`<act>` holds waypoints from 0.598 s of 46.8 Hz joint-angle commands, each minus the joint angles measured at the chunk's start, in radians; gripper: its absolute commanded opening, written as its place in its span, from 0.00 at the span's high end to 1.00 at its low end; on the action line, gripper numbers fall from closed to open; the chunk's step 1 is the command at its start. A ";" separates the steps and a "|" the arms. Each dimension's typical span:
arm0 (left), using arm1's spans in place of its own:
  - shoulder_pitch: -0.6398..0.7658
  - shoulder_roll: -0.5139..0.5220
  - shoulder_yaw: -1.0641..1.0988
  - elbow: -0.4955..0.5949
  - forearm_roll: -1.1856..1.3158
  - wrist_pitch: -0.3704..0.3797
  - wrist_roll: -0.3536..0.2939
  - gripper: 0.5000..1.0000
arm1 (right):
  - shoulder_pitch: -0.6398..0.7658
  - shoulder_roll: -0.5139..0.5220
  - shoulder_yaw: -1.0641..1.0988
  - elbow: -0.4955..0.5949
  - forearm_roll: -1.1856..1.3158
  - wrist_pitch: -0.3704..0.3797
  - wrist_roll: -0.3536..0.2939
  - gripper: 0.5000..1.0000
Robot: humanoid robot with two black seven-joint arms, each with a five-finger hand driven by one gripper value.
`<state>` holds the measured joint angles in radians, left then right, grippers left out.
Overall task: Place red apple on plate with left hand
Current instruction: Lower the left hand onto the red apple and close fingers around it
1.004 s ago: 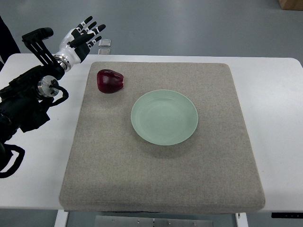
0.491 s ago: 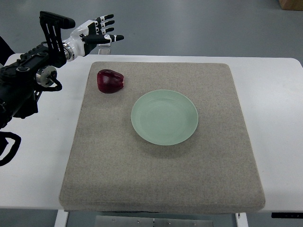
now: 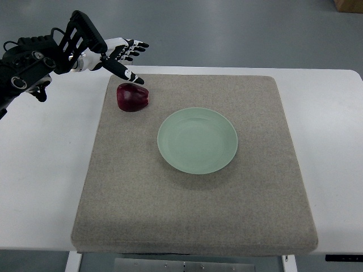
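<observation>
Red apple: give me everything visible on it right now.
The red apple is dark red and glossy with small highlights, its shape a little lumpy. It lies on the grey mat near the far left corner, apart from the green plate, which sits to its right and nearer the camera. The left robot hand hovers just beyond it, fingers spread. Whether its thumb tip touches the apple is unclear.

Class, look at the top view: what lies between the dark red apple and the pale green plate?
Nothing. In the top view, only bare grey felt mat separates the dark red apple from the pale green round plate.
</observation>
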<state>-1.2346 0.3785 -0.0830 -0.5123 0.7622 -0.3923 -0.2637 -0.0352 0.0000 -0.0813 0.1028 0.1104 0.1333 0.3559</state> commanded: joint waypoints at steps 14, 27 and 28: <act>-0.020 0.017 0.000 -0.123 0.414 0.036 -0.069 0.01 | 0.000 0.000 0.000 0.000 0.000 0.000 0.000 0.07; -0.008 0.023 0.003 -0.137 0.540 0.102 -0.086 0.01 | 0.000 0.000 0.000 0.000 0.000 0.000 0.000 0.07; -0.005 0.025 0.003 -0.138 0.540 0.102 -0.088 0.01 | 0.000 0.000 0.000 0.000 0.000 0.000 0.000 0.07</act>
<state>-1.2446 0.3981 -0.0806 -0.6490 1.2985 -0.2911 -0.3499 -0.0353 0.0000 -0.0813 0.1028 0.1104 0.1336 0.3559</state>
